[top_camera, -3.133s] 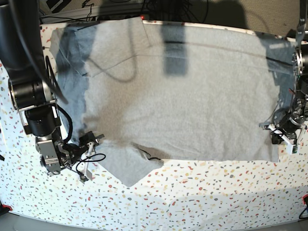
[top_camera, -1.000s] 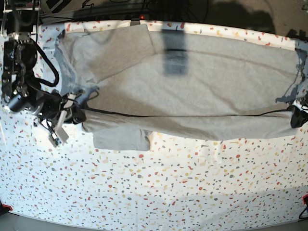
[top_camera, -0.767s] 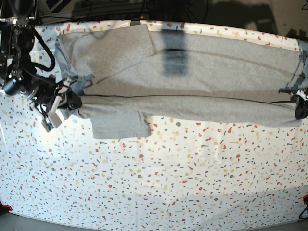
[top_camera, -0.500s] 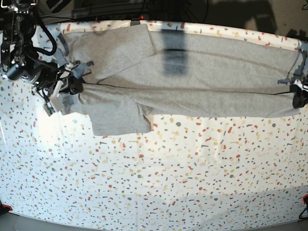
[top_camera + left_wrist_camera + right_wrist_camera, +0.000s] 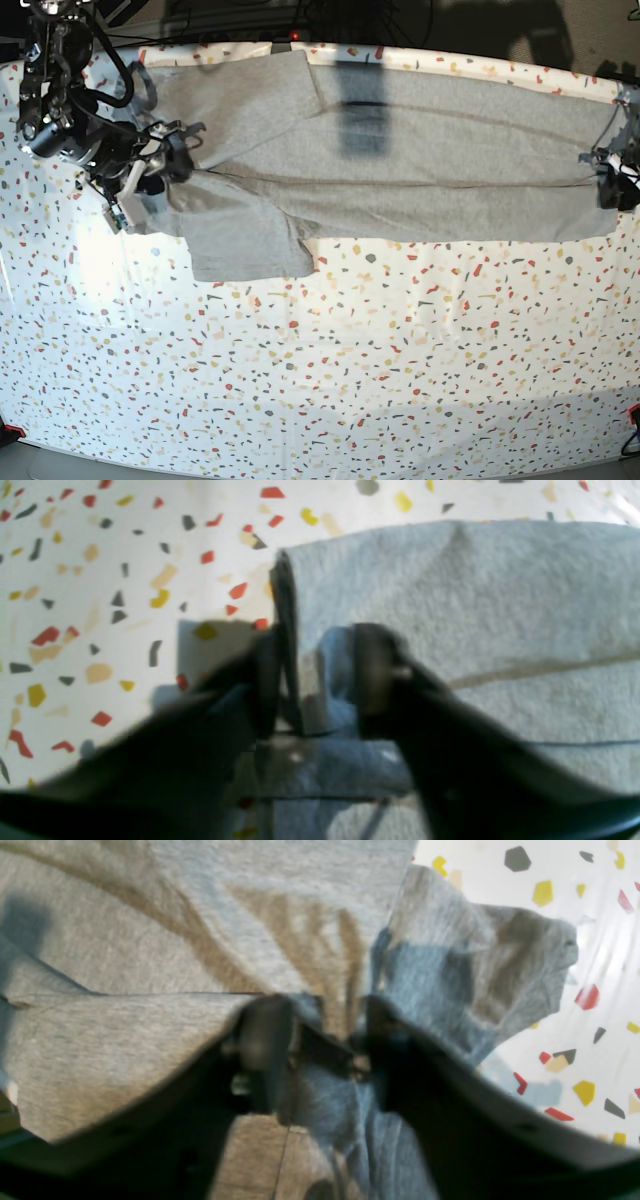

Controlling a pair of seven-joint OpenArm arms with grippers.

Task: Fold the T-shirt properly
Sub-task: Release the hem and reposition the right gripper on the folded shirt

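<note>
1. At the upper left of the base view, the right gripper (image 5: pixel 150 170) is seen open over the left end of the T-shirt (image 5: pixel 400 150).
2. In the right wrist view, the right gripper (image 5: pixel 320 1040) is shown with its two dark jaws standing apart above the T-shirt (image 5: pixel 150 940); creases fan out from between them toward the top of the frame.
3. To the right of the jaws, a loose flap of the cloth is seen hanging over the speckled table (image 5: pixel 600 940).
4. Across the upper part of the base view, the T-shirt is laid as a long band from left to right, with its lower part doubled up over the rest.
5. Below the band at the left, a sleeve is left lying flat on the table (image 5: pixel 330 380).
6. A dark shadow stripe is cast on the cloth near the upper middle.
7. At the far right edge of the base view, the left gripper (image 5: pixel 612 180) is placed over the right end of the band.
8. In the left wrist view, the left gripper (image 5: pixel 315 680) is shown open above the edge of the T-shirt (image 5: pixel 475 590), no cloth being held between the jaws, beside bare table (image 5: pixel 100 580) at the left.
</note>
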